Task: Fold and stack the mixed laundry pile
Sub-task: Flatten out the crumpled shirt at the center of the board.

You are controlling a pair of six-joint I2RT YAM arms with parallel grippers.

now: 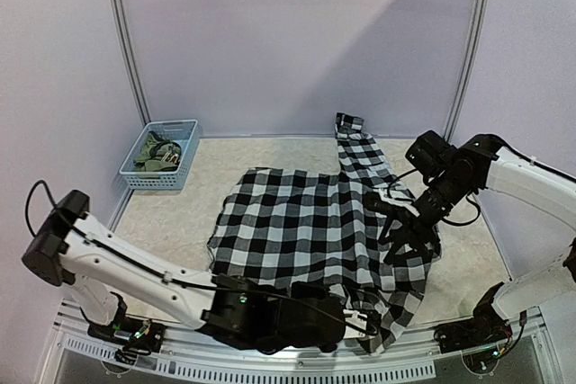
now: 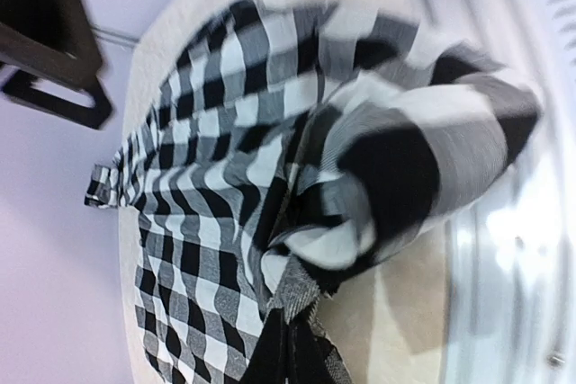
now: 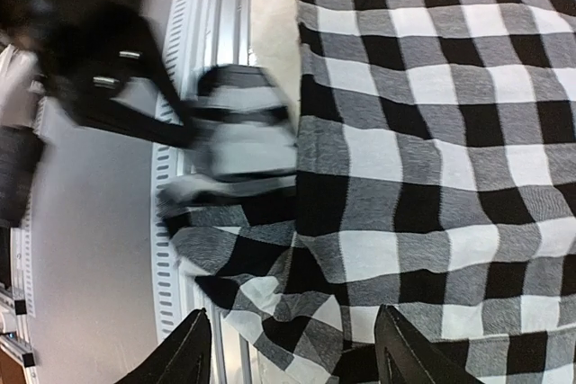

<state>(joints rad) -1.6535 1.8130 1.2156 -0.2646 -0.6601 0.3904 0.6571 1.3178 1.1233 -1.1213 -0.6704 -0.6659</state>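
Along the near edge of the table, just above the metal rail, the left arm lay stretched across toward the right. The left gripper was closed tight on the near right corner of the black-and-white checked shirt. In the left wrist view the cloth bunched up in a thick wad right at the dark fingers, and the pinched corner sat close to the rail. The right wrist view showed the same wad, blurred, at the table's edge.

A little farther in, the right gripper hung over the right side of the shirt. Its jaws stood wide apart. In the right wrist view the two fingers framed a stretch of rumpled hem, and nothing was gripped between them. Whether the fingertips touched the cloth could not be told.

Beyond the grippers, the body of the checked shirt lay spread mostly flat across the middle of the table, its right side creased and folded where the arms were. One sleeve ran away toward the back wall, ending in a cuff near the far edge.

At the far left corner stood a light blue basket, well apart from the checked shirt. The olive-green shirt lay crumpled inside it; any marking on it was too small to make out.
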